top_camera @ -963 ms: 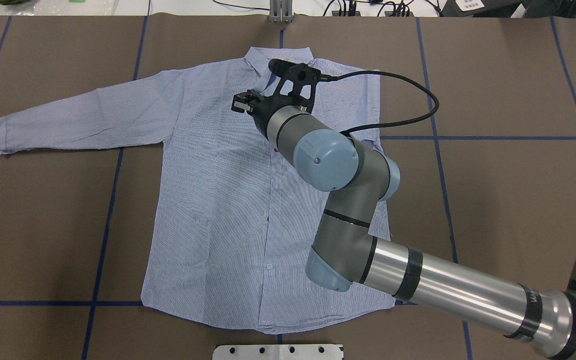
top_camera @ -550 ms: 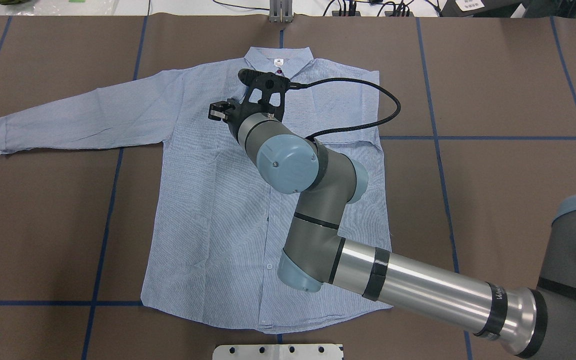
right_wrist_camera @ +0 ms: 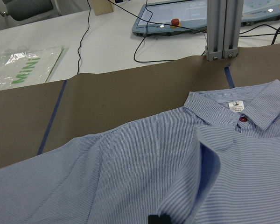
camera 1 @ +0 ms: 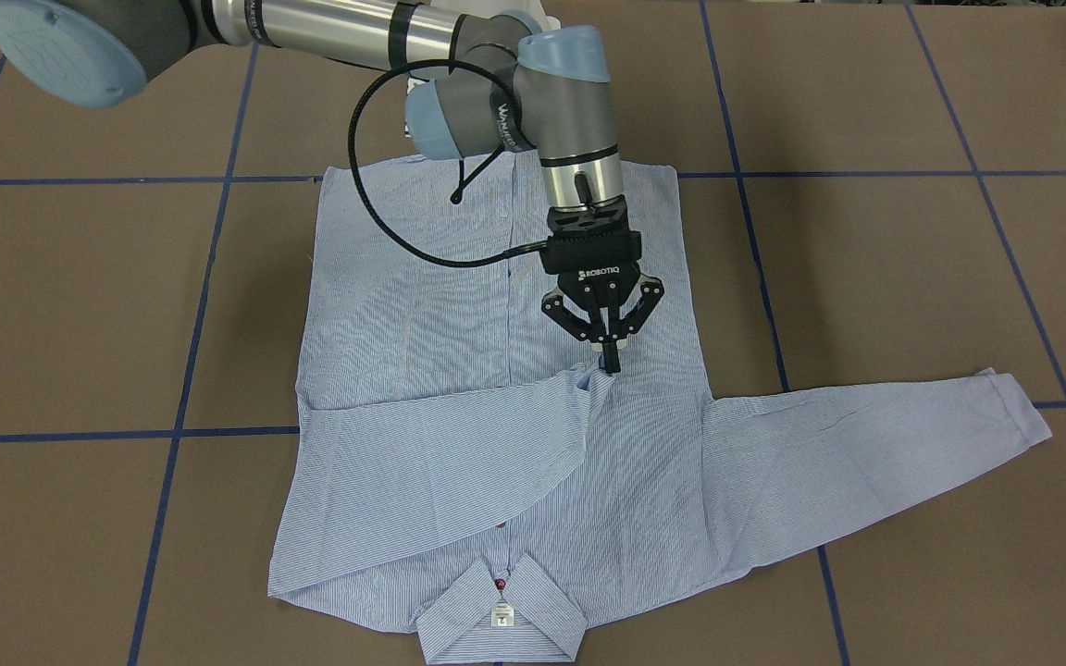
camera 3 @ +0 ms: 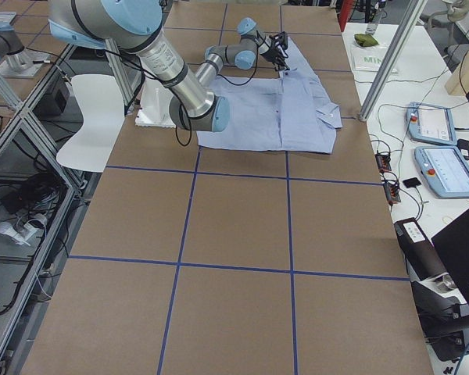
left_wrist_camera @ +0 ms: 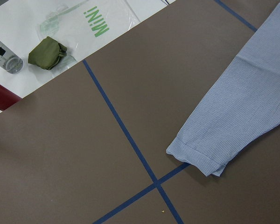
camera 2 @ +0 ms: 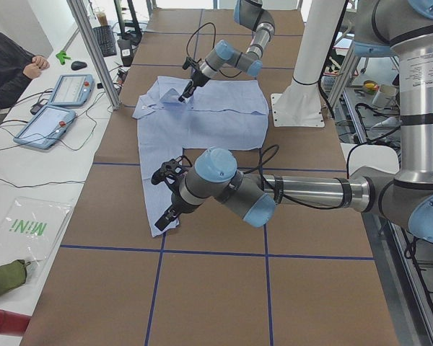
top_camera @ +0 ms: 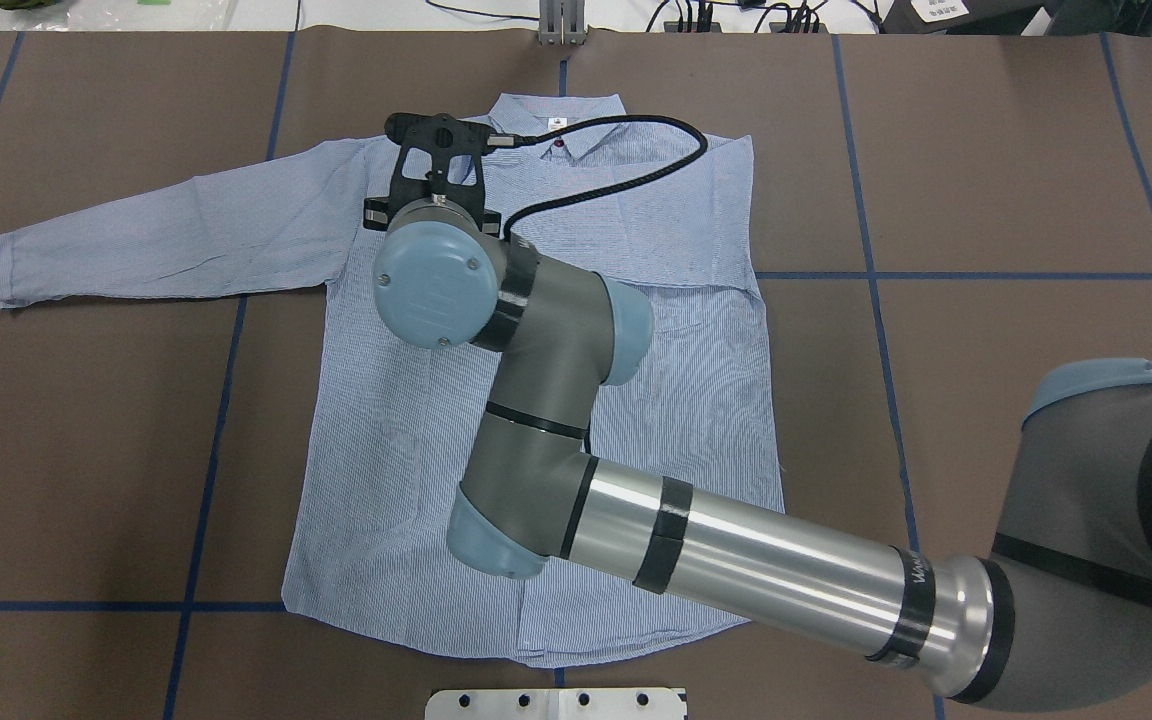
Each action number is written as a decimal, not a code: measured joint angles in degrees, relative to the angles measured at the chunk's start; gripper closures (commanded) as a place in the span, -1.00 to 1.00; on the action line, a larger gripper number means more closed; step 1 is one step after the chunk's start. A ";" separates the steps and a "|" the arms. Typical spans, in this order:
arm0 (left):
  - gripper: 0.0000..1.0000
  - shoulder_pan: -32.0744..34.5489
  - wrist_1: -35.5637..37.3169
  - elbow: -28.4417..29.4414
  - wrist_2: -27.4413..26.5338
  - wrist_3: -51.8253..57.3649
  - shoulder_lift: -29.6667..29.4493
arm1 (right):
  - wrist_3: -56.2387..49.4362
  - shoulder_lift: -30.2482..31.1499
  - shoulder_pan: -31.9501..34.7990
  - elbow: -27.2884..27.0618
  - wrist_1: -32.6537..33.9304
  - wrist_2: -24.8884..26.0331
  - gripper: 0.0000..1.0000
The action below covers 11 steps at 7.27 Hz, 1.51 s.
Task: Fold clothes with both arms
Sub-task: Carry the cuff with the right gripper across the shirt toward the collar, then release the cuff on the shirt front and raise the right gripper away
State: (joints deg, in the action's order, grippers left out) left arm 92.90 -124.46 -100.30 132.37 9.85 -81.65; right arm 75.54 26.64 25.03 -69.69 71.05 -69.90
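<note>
The table (top_camera: 1036, 150), covered in brown paper crossed by blue tape lines, carries the shirt (camera 1: 403, 305). It is spread flat, front up and buttoned, so that each part can be folded over the body. The right arm (top_camera: 766, 570) is reached across the garment, evidently to carry one sleeve over the chest. The right gripper (camera 1: 609, 359) is pointed down at a slant, its jaws pressed together on the cuff end of the folded sleeve (camera 1: 440, 462), which is draped from the jaws back across the chest to its shoulder. The other sleeve (camera 1: 866, 444) is stretched out flat, well apart from those jaws, probably left for the left arm (camera 2: 303, 191). The left gripper (camera 2: 166, 216) is held near that cuff, and whether its jaws are spread cannot be told. The cloth is seen to be light blue with fine white stripes, thin and faintly creased. The collar (camera 1: 459, 601) is set near the closed jaws, with a small white neck label (camera 1: 500, 614) and a dark red button (camera 1: 499, 585) shown inside it.
</note>
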 measured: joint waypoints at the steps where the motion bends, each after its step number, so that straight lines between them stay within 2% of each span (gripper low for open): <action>1: -1.00 0.00 0.00 0.04 0.00 -0.01 0.00 | 0.11 -3.11 -0.12 2.68 3.67 -0.19 -0.99; 5: -1.00 0.00 -0.01 0.49 0.01 -0.01 -0.05 | -0.24 -6.79 0.12 4.87 14.65 -0.45 -1.00; 6: -1.00 0.00 -0.45 0.92 0.03 -0.01 -0.12 | -0.51 -6.69 1.63 4.61 18.38 -2.03 -1.00; 7: -1.00 -0.09 -2.65 1.76 0.03 -0.01 -0.14 | -1.39 -6.09 4.87 4.13 21.47 -7.79 -1.00; 8: -1.00 -0.43 -6.71 3.98 0.15 -0.03 -0.27 | -4.33 -3.79 9.03 1.65 22.98 -15.89 -1.00; 9: -1.00 -1.03 -11.09 7.49 0.34 -0.14 -0.46 | -9.05 0.97 12.90 -4.43 23.54 -21.91 -1.00; 11: -1.00 -3.06 -18.65 14.13 0.73 -4.93 -0.66 | -21.11 14.61 21.33 -20.98 24.41 -31.58 -1.00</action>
State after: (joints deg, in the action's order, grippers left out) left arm 89.84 -143.10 -86.17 133.09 4.92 -82.31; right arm 54.43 41.24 46.36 -90.67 95.46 -101.49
